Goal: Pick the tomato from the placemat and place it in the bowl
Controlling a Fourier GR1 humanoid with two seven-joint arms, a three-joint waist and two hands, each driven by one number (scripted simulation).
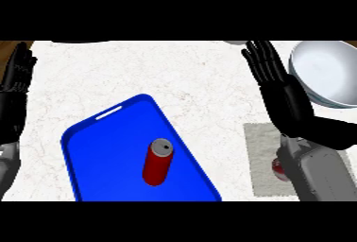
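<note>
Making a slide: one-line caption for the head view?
Right hand open beside the bowl, forearm hiding most of the tomato on the placemat.

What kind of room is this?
Probably a kitchen. There's a pale stone-look counter, a white bowl at its far right, a blue tray with a red can standing on it, and a grey placemat with a tomato peeking out.

No readable text, label, brand, number or sign appears on anything here.
</note>
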